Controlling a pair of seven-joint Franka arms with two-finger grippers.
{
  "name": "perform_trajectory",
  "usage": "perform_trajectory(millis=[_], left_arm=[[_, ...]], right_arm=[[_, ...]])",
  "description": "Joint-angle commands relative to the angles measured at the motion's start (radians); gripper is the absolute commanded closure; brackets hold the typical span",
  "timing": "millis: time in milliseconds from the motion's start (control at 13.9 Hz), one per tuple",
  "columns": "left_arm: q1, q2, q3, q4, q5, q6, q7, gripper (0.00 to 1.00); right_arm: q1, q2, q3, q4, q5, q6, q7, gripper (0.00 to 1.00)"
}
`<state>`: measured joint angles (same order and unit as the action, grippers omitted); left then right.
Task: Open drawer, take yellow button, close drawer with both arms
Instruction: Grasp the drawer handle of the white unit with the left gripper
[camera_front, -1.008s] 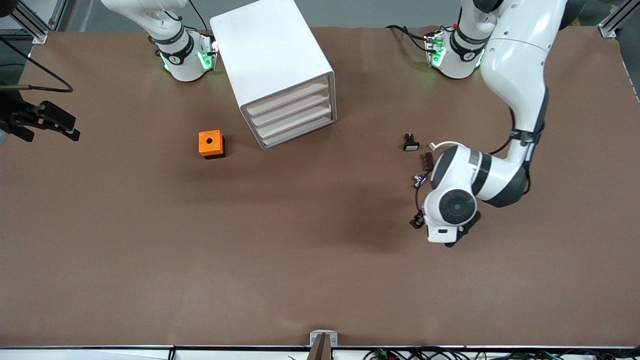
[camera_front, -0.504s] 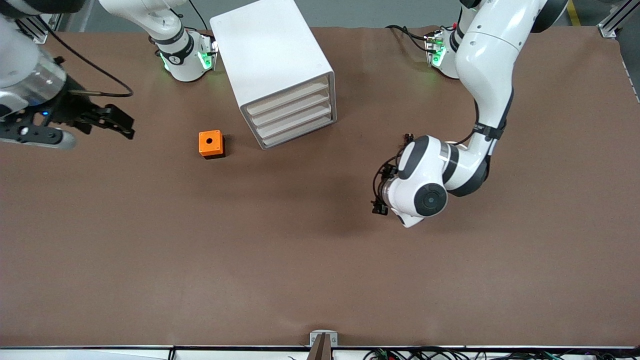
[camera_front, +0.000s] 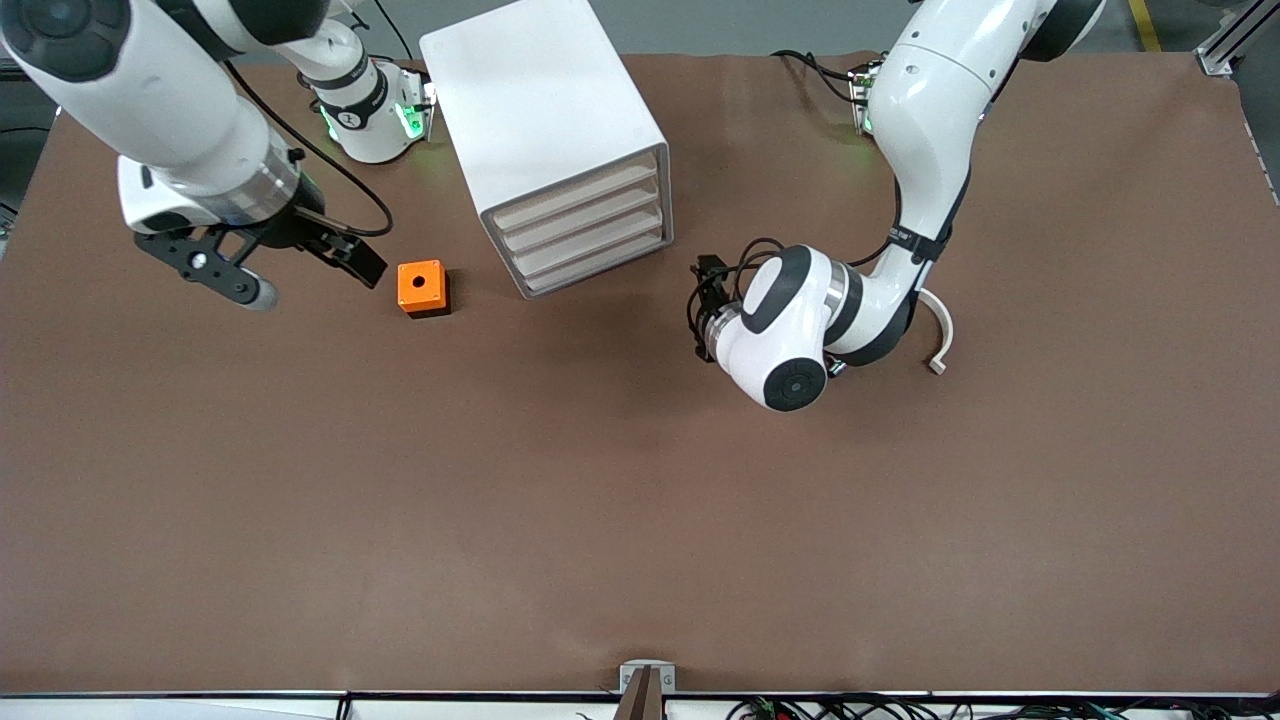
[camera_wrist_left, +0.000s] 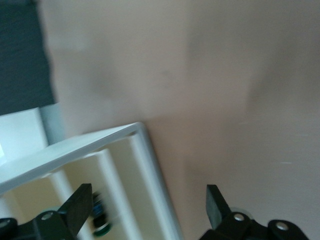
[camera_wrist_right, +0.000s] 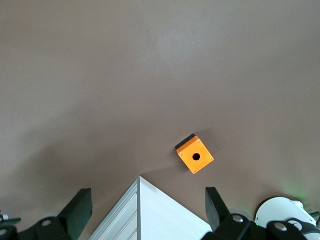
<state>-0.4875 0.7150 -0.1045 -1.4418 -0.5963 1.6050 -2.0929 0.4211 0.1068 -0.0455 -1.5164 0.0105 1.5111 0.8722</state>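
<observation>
All four drawers are seen shut in the white cabinet (camera_front: 548, 140), which stands near the table's (camera_front: 640, 520) edge where the arm bases are. The top drawer (camera_front: 575, 196) has not yet been pulled. The left gripper (camera_front: 706, 300) is held just beside the cabinet's front, toward the left arm's end, fingers spread wide and empty. The right gripper (camera_front: 290, 262) hovers just beside the orange cube (camera_front: 422, 287), fingers likewise wide and empty.

Step in hand, as judged: approach to the top drawer. The left fingers should be squared to the drawer front and set on its upper lip only, and the pull kept straight along the drawer's run, so the light cabinet is not dragged; bracing by the right arm would help.

The button is not visible from the front. In the left wrist view a small dark blue-green blur (camera_wrist_left: 100, 217) shows by the cabinet's shelves, possibly the button, though this cannot be confirmed. The right wrist view shows the cube's centre hole (camera_wrist_right: 196, 156) from above.
</observation>
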Motion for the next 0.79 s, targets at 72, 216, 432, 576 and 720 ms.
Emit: perform_trajectory(millis=[72,216,432,576,720], left_arm=[[-0.002,-0.011,-0.001,0.003,-0.158,-0.103,-0.152,0.0],[-0.016,-0.005,-0.02,0.003,-0.219,-0.12,-0.203,0.04],[-0.028,0.001,-0.024,0.0,-0.344,-0.12,-0.248,0.21],[-0.058,0.015,-0.024,0.001,-0.379,-0.12,-0.251,0.29],[-0.075,0.034,-0.024,0.001,-0.393,-0.119,-0.265,0.35]], right_arm=[[0.019,0.051,-0.007,0.009,0.009,-0.006,0.008,0.0],[0.031,0.059,-0.007,0.007,0.009,-0.006,0.005,0.0],[0.067,0.076,-0.008,0.007,0.009,0.006,0.016,0.0],[0.064,0.077,-0.007,0.007,0.009,0.008,0.016,0.0],[0.067,0.077,-0.008,0.007,0.009,0.008,0.016,0.0]])
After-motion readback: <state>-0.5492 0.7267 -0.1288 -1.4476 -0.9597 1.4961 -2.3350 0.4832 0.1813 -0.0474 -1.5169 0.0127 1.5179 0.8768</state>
